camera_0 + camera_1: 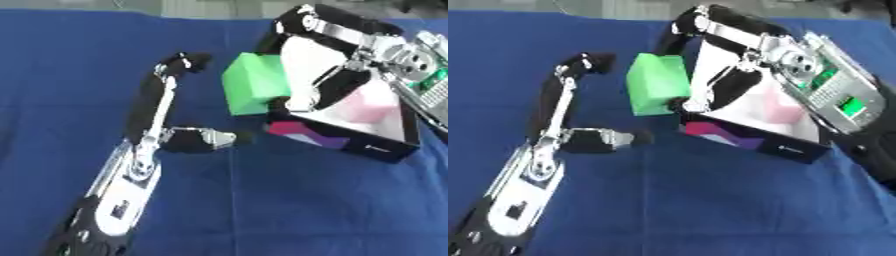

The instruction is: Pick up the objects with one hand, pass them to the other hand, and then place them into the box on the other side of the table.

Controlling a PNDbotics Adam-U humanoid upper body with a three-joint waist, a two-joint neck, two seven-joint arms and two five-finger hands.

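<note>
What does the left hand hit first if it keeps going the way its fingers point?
Likely the green block: the left hand has fingers extended up and right towards it, a gap between. Depth is unclear; it might pass in front.

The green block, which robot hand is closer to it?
The right robot hand. Its fingers curl round the green block, holding it beside the box. The left robot hand is open, a gap away on the block's left, not touching.

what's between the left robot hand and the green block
Nothing but bare blue tablecloth. In the left eye view, the left robot hand is open beside the green block, which the right robot hand holds at the box.
</note>
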